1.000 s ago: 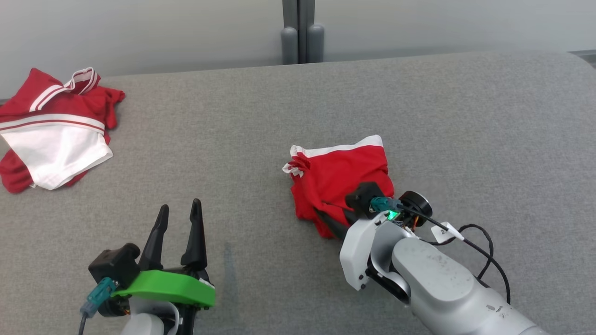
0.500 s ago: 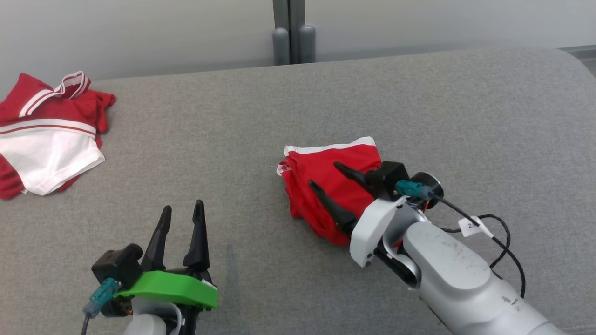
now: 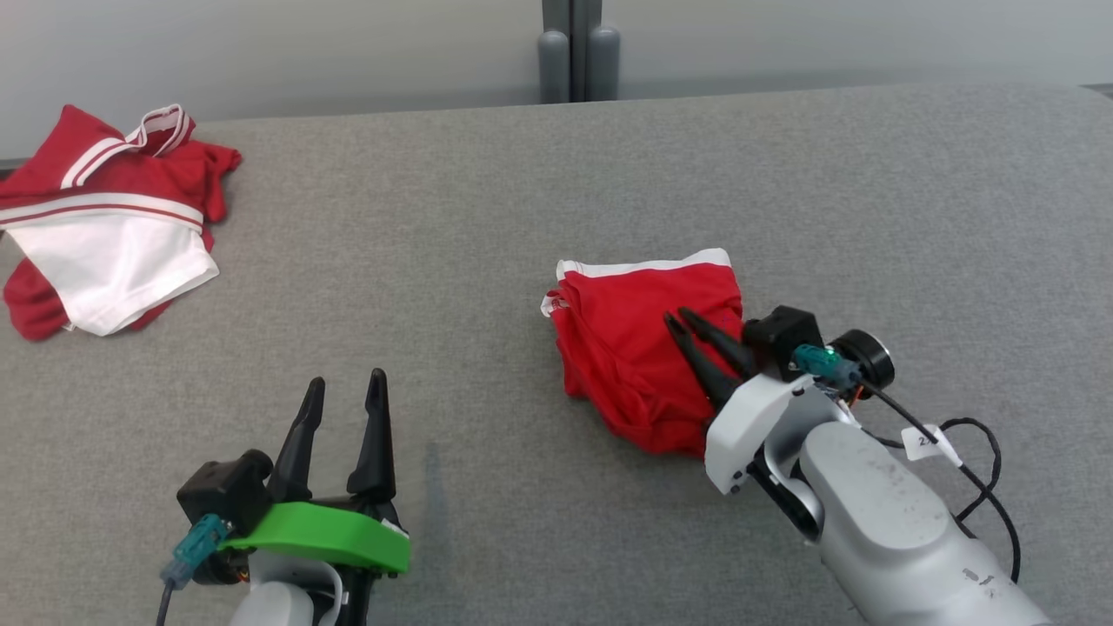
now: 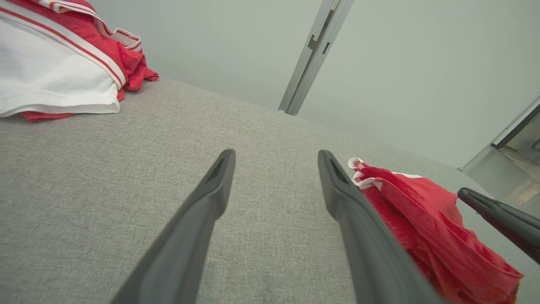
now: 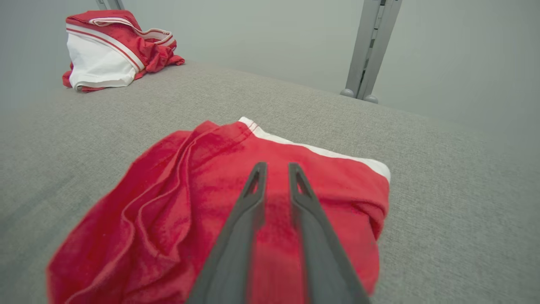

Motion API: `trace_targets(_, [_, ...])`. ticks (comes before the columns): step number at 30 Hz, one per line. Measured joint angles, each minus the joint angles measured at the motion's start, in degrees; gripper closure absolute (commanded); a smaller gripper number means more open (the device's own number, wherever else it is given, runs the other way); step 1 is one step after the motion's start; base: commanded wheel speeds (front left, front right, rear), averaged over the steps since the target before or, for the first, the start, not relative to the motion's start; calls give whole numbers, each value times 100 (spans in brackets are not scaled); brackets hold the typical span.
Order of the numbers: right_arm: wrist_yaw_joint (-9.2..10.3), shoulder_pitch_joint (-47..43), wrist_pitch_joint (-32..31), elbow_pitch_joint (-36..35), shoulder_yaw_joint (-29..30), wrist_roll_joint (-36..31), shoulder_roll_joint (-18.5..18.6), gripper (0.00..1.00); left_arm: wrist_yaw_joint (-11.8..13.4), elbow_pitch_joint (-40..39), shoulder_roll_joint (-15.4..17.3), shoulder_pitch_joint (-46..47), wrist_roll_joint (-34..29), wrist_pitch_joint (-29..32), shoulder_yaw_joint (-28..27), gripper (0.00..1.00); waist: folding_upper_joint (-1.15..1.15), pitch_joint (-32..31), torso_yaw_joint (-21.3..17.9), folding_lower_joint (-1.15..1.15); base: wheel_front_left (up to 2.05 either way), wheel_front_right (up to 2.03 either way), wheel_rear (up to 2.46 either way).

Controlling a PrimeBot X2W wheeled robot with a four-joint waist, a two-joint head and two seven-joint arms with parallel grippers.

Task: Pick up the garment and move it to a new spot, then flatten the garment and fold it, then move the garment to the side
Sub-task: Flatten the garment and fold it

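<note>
The garment [image 3: 635, 348], red with a white band along its far edge, lies folded and a little rumpled on the grey cloth-covered table [image 3: 435, 217]. My right gripper [image 3: 676, 315] hangs over the garment's right part, its two fingers a narrow gap apart with nothing between them. In the right wrist view the garment [image 5: 202, 190] spreads under that gripper [image 5: 277, 165]. My left gripper [image 3: 347, 379] stands open at the lower left, well left of the garment and apart from it. The left wrist view has its fingers wide [image 4: 276, 154] and the garment [image 4: 422, 211] to their right.
A second red and white garment [image 3: 104, 235] lies bunched at the table's far left corner. A grey post [image 3: 578, 52] stands behind the table's far edge. Bare grey cloth stretches between the two garments and to the right.
My right gripper let go of the garment's near edge, opened wide, then drew its fingers nearly together above the cloth. The garment has settled flatter. The head camera shifted a little; the left arm stayed put.
</note>
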State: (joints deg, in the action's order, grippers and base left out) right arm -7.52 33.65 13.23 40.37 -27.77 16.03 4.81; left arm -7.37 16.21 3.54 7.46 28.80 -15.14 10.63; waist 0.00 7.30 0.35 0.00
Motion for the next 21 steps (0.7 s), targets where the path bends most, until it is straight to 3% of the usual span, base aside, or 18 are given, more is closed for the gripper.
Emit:
trace_targets(7, [0,-101,126,341,-428,-458,-97,100,-1,-9,10,58,-42,0,13,0,0,91,210,0,0,0,0])
trace_targets(21, [0,-154,176,512,-1759,-213,-199,100,-1,-14,4,74,-62,1,-10,0,0,212,289,0,0,0,0])
